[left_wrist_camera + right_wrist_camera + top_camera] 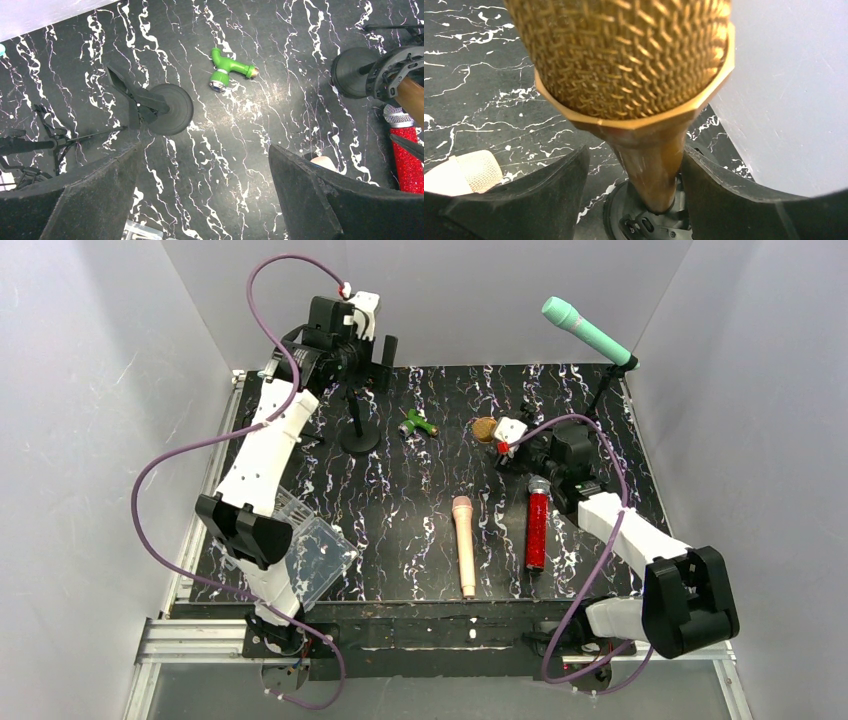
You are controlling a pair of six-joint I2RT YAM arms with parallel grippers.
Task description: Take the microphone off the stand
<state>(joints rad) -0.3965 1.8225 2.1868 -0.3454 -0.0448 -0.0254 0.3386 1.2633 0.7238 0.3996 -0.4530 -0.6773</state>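
— Biggest things first. Where are you working?

— On the black marbled bench (420, 490), with white walls (450, 290) on three sides. A clear box (318, 558) sits at the lower left of the overhead view. A teal microphone (585, 328) on its own tripod stands at the upper right.

— And the one you are after?

— The gold microphone (485, 428), just right of middle in the overhead view, upright in its stand (639, 222). My right pincer (636, 160) straddles its handle below the mesh head, with the fingers (549, 200) apart. Bench shows between the handle and the finger at frame left, while the other finger looks to touch. I judge it not yet clamped.

— How will it handle?

— Rigid and fairly weighty, I'd guess, and top-heavy at the head. The handle is smooth and tapered, so probably slick, and the mesh could dent. I would grip the handle where I am, just above the clip, and draw it out along its own axis.

— Room to move?

— Open air above. The red microphone (537, 530) and pink microphone (463, 540) lie at the lower middle, and a green fitting (418, 425) sits at the upper middle. The stand looks light and may tip or lift with the microphone.

— Your other arm?

— My left pincer (204, 150) hangs wide apart, holding nothing, over an empty stand (167, 107) at the upper left.
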